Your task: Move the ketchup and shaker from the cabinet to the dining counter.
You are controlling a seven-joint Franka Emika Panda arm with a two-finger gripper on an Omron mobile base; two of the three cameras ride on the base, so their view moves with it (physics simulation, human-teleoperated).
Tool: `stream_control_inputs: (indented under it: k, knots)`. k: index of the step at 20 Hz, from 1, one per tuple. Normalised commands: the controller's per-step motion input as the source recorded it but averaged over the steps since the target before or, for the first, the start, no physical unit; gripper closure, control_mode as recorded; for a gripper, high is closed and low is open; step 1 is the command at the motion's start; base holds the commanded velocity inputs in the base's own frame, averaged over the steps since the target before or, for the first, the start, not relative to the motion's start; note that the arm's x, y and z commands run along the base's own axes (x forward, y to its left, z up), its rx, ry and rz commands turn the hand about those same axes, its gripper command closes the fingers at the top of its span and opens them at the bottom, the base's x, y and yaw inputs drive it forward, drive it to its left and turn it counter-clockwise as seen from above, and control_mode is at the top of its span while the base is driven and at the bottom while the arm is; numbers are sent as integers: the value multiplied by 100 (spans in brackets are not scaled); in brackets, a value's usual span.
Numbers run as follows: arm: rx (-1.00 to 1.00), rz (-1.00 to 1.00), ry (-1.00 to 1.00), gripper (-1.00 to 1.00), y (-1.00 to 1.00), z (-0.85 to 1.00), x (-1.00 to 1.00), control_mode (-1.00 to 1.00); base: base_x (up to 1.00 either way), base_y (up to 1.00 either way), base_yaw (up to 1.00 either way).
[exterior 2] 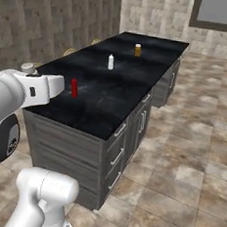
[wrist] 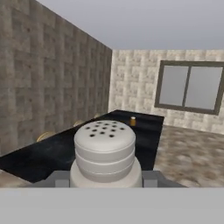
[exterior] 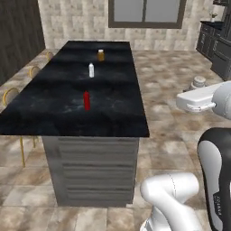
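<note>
The ketchup (exterior: 86, 100) (exterior 2: 74, 87), a slim red bottle, stands upright on the black veined dining counter (exterior: 49, 115) (exterior 2: 113, 108) near its near end. My gripper (wrist: 105, 178) is shut on the shaker (wrist: 105, 151), a stubby pale cylinder with a perforated cap, with one dark fingertip at each side of its base. In the base views the shaker (exterior: 198, 82) (exterior 2: 27, 68) sticks up from the white hand, held in the air beside the counter's near end, apart from the top. The cabinet is at the far right of the left base view.
On the counter's far half stand a slim white bottle (exterior: 91, 70) (exterior 2: 110, 61) and an amber jar (exterior: 101, 55) (exterior 2: 138, 50). Gold-framed stools (exterior: 11, 97) line the counter's far side. Drawer fronts face the tiled floor (exterior 2: 190, 157). Dark cabinetry (exterior: 216, 45) sits far right.
</note>
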Motion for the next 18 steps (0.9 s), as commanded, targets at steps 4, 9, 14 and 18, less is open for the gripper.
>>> stream_control_inputs:
  k: [4,9,14,18]
  knots:
    - [0,0,0,100,0,0,0,100,38,50,-29]
    - [0,0,0,100,0,0,0,100,42,44,-28]
    - [0,0,0,100,0,0,0,100,65,20,-23]
    - [0,0,0,100,0,0,0,100,81,36,-18]
